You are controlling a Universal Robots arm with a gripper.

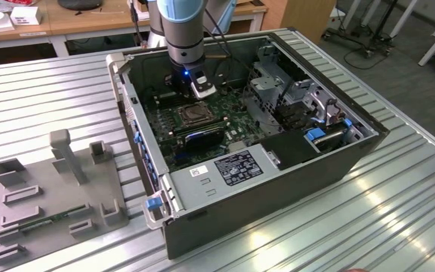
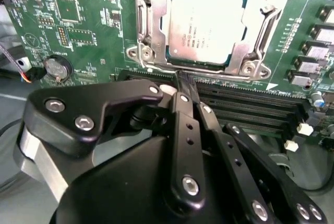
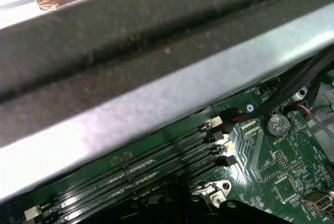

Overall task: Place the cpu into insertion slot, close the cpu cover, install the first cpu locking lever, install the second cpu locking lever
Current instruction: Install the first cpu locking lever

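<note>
The cpu (image 2: 207, 23) lies seated in the insertion slot (image 2: 151, 36) with the cpu cover (image 2: 237, 57) down around it, so a locking lever looks to be the step in hand. The hand (image 2: 183, 84), fingers together and empty, hovers at the socket's edge. The levers themselves are hard to make out.

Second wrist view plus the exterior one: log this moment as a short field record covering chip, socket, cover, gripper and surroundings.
chip: cpu lies flat in the insertion slot
cover: cpu cover is down, framing the chip
gripper: gripper shut, empty, tips at the socket's edge by the black memory slots
setting: open computer case on a ribbed metal table
nearby: grey parts stand at the exterior view's left
</note>
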